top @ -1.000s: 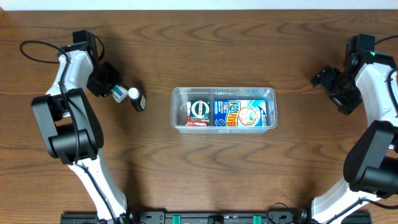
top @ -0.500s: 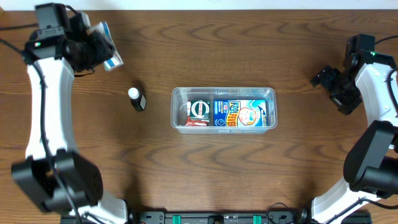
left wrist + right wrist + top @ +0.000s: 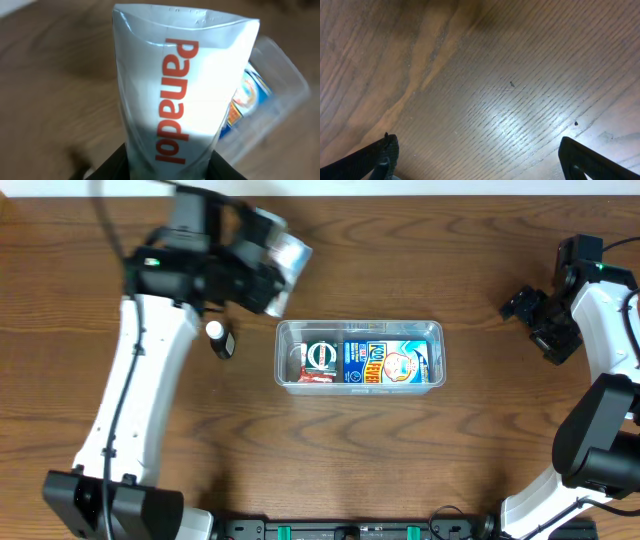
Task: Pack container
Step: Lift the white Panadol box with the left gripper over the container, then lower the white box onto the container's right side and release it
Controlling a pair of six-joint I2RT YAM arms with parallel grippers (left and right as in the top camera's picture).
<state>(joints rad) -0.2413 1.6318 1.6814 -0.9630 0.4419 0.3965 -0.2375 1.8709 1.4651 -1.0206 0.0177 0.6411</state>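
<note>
White soft tube with red Panadol lettering is held in the left gripper, whose jaws are clamped on its lower end. In the last second it has been lifted from the far left of the brown wooden table and swung right. It is now carried in the air near the far left corner of the clear rectangular plastic container, apparently not yet over the opening. The small dark bottle with a white cap has been left behind, just left of the container. The transfer is judged to be mid-way, with lowering and release still to be done. The container sits at table centre. A blue-and-white flat box is packed in its right part, a square dark-green box with a round white logo in its left part, and something red at the near left that cannot be identified. The right gripper is parked at the far right, its jaws spread wide and holding nothing.
</note>
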